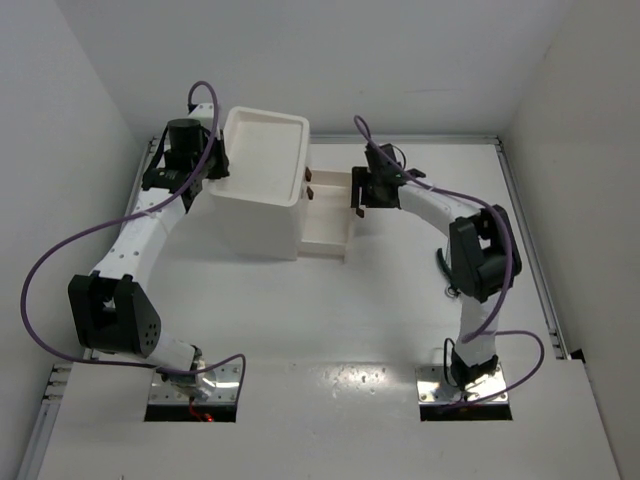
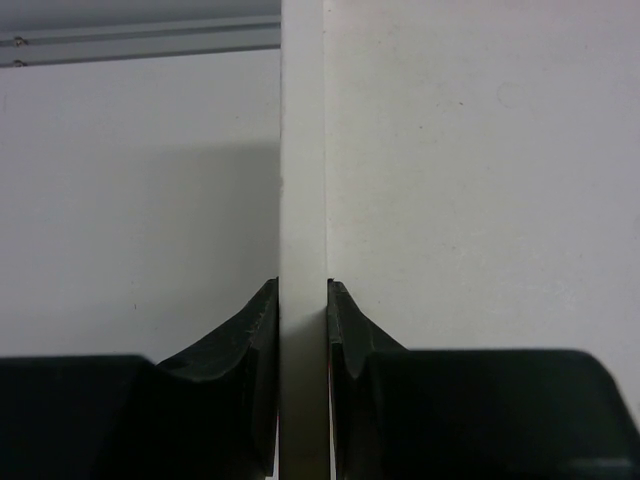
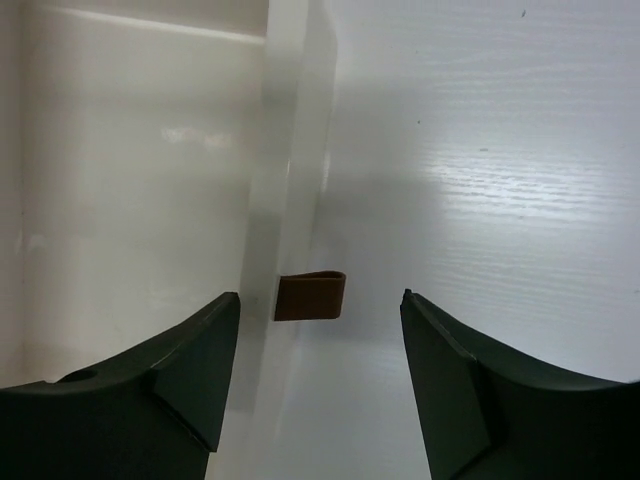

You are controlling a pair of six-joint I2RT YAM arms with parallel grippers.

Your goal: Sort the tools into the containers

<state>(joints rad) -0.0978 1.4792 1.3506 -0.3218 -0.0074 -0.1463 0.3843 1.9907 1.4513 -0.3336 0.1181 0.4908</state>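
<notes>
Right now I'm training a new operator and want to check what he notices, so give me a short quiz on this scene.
1. True or false: the left gripper is shut on a wall of the white drawer unit.
2. What sits between the open fingers of the right gripper? A) a brown handle B) a wrench C) nothing
3. Fill in: the one drawer that is pulled out sticks out toward the ___ arm.
Key: 1 true; 2 A; 3 right.
</notes>
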